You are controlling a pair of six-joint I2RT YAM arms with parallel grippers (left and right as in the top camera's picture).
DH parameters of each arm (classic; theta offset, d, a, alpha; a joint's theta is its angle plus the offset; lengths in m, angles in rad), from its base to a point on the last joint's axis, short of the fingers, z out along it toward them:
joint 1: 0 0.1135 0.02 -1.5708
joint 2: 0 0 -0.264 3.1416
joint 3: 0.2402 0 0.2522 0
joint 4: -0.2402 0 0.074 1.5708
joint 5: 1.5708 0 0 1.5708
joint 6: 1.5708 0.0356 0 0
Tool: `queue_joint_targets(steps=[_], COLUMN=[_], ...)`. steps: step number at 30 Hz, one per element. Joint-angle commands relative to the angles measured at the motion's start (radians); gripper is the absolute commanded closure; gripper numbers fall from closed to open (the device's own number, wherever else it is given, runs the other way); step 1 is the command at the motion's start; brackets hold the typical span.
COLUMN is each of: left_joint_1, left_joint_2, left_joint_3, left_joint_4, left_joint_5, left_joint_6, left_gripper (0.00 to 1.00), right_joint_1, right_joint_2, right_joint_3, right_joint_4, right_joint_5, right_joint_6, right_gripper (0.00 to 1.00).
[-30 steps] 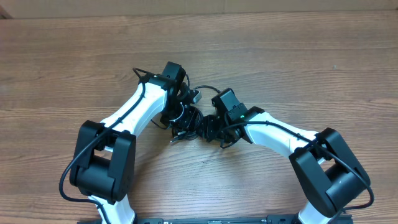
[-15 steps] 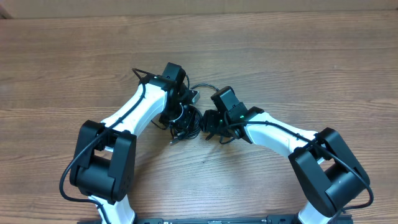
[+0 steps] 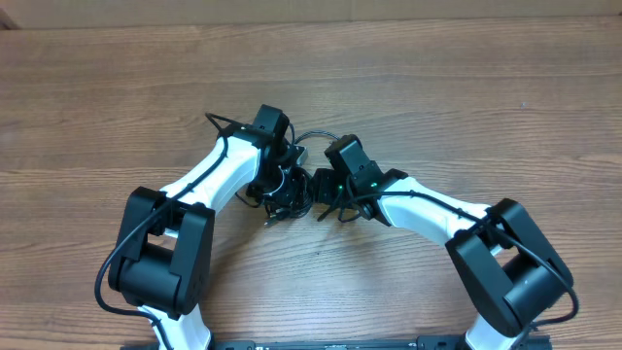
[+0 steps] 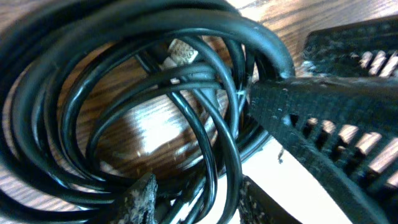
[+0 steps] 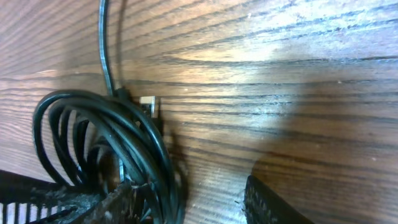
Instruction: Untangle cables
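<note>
My left fingers (image 4: 142, 200) straddle strands of the coiled cables (image 4: 249, 34), and I cannot tell if they grip. My right fingers (image 5: 268, 204) are spread open, the coil at lower left on the wooden table (image 5: 280, 74).

Glossy black cables (image 4: 205, 78), one with a silvery plug tip (image 4: 179, 53) at twelve o'clock of the coil, on a brown tabletop (image 3: 437, 87) streaked with darker wood grain; a white, black-jointed left arm (image 3: 219, 165) at eight o'clock, a matching right arm (image 3: 428, 206) at four o'clock, and a small green light (image 3: 370, 184) at three o'clock.
</note>
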Motion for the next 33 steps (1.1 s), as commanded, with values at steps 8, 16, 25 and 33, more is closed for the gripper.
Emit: queue_joint_targets(steps=[8, 16, 25, 33], left_joint_1=[0.004, 0.005, 0.006, 0.011], left_joint_2=[-0.008, -0.008, -0.008, -0.009], left_joint_3=[-0.034, -0.032, -0.03, -0.002], left_joint_4=[0.044, 0.039, 0.039, 0.009], left_joint_5=[0.017, 0.017, 0.018, 0.098], left_joint_6=[-0.002, 0.032, 0.032, 0.065], left_gripper=[0.96, 0.96, 0.96, 0.96], right_joint_1=[0.003, 0.004, 0.004, 0.004], right_joint_2=[0.03, 0.031, 0.037, 0.079], right_joint_3=[-0.005, -0.006, -0.006, -0.006], right_joint_4=[0.005, 0.006, 0.018, 0.047], right_joint_5=[0.019, 0.026, -0.033, -0.033], right_joint_6=[-0.007, -0.006, -0.052, -0.052], right_gripper=[0.63, 0.6, 0.52, 0.69])
